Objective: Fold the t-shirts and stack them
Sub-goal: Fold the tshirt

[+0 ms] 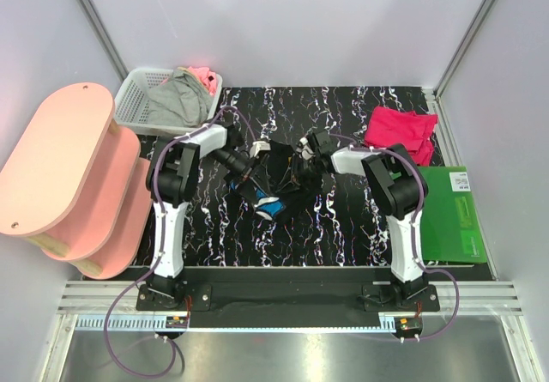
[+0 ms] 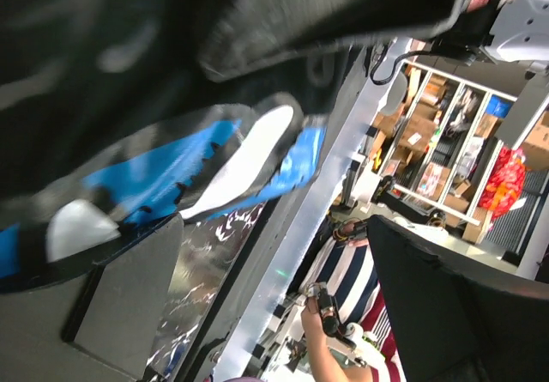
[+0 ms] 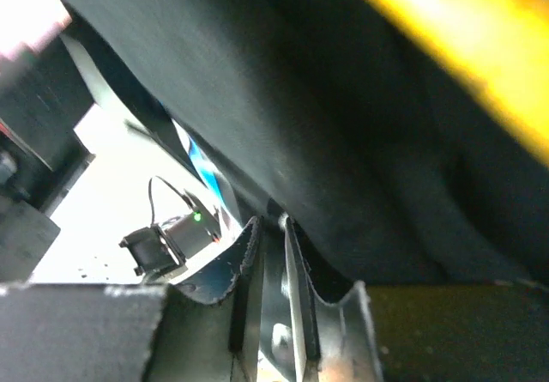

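Note:
The black t-shirt [image 1: 273,180] with the blue-white print lies bunched under my two grippers on the middle of the table. My right gripper [image 1: 305,154] is slightly open at its black cloth; in the right wrist view the fingers [image 3: 253,253] stand close together at the cloth's edge [image 3: 343,142]. My left gripper [image 1: 247,172] sits at the shirt's left side. In the left wrist view its fingers [image 2: 120,296] stand wide apart, with the printed cloth [image 2: 214,159] draped above them. The crimson-pink t-shirt [image 1: 401,131] lies crumpled at the back right.
A white lattice basket [image 1: 137,90] with grey and pink cloth stands at the back left. A pink tiered shelf [image 1: 69,176] fills the left side. A flat green board [image 1: 455,215] lies at the right edge. Grey walls close in the back.

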